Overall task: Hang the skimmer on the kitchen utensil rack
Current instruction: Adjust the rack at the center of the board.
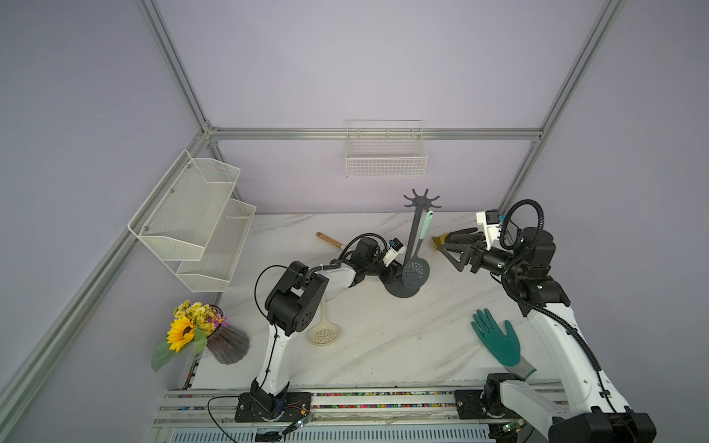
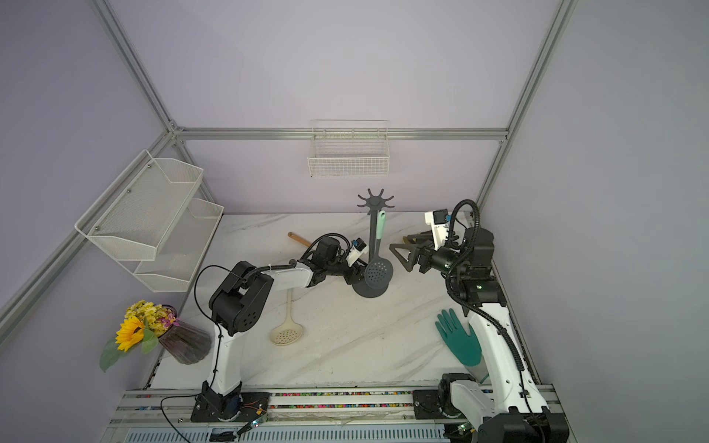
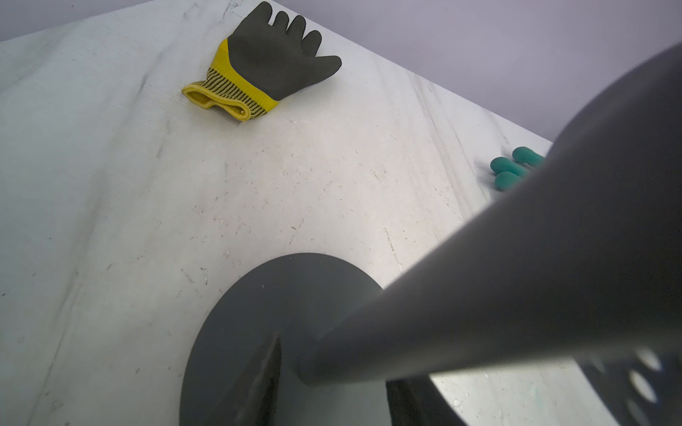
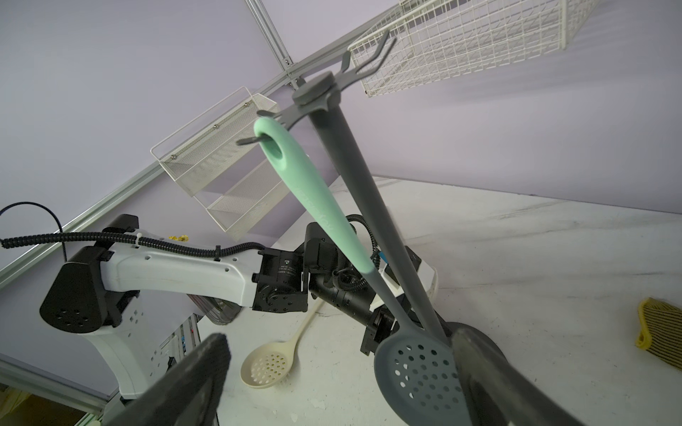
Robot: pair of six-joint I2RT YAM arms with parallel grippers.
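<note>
In the left wrist view the left gripper point(image 3: 334, 359) sits low at the kitchen utensil rack point(image 3: 258, 306), its fingers either side of the pole's foot and partly closed, though whether they pinch it I cannot tell. In a top view the skimmer point(image 1: 415, 271) hangs by its mint handle from a crown hook, its long axis running down beside the pole and its perforated head just above the base. To its right the right gripper point(image 1: 452, 251) stands wide open and empty, near but apart, so any retreat should probably pull straight away from that dangling handle.
</note>
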